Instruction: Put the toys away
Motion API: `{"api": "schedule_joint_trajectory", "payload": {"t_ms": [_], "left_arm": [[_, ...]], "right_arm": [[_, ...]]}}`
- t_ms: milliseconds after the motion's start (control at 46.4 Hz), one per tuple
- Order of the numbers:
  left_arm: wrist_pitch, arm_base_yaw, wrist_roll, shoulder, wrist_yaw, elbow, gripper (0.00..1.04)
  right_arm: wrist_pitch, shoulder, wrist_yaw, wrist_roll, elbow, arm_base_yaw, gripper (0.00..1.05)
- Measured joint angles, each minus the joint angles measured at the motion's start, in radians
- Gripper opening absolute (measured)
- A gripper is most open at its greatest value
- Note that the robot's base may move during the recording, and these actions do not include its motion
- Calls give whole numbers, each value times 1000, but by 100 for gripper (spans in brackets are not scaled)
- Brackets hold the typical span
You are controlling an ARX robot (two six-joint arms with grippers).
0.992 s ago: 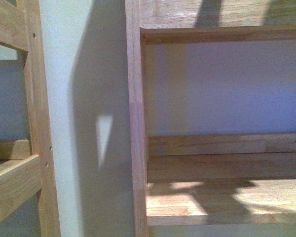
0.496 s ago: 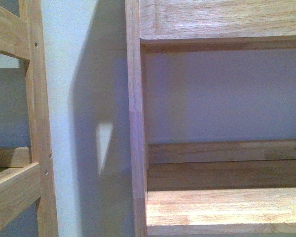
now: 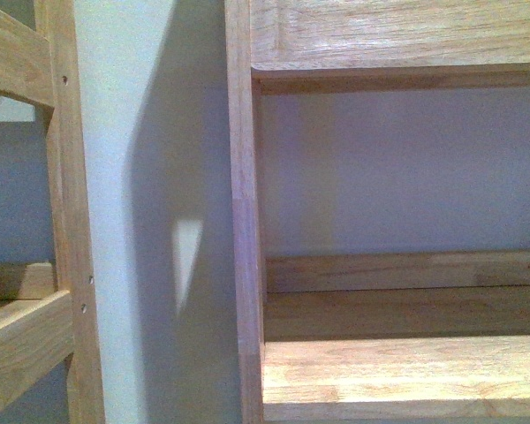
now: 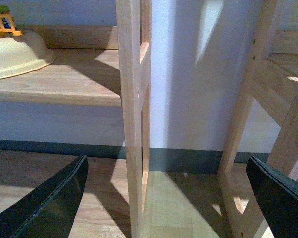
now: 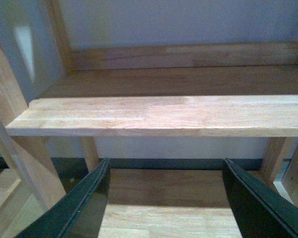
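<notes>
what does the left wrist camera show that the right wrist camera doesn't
Only the left wrist view shows a cream bowl-like object on a wooden shelf, with a small orange toy piece on top of it, and the narrow gap of wall between two shelf units. Only the right wrist view shows a bare shelf board head-on. Both show wide-open dark grippers, left and right, holding nothing, plus wooden floor and a dark baseboard. No plush toy appears in either.
</notes>
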Motion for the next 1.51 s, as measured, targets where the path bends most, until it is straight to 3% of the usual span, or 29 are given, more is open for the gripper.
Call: {"api": "schedule_joint_trajectory", "payload": {"t_ms": [129,431,1401,1444,1509], "left_arm": [[0,0,0,0,0,0,99],[0,0,0,0,0,0,99],[0,0,0,0,0,0,99],[0,0,0,0,0,0,99],[0,0,0,0,0,0,99]], "right_arm": [[11,-30,0,-13,-39,1,41],[26,-66,0,-25,-93,2,3],[42,-157,0,-28,-190,2,3],[42,-158,0,-29,-190,2,6],[42,-158,0,-29,-190,2,18]]}}
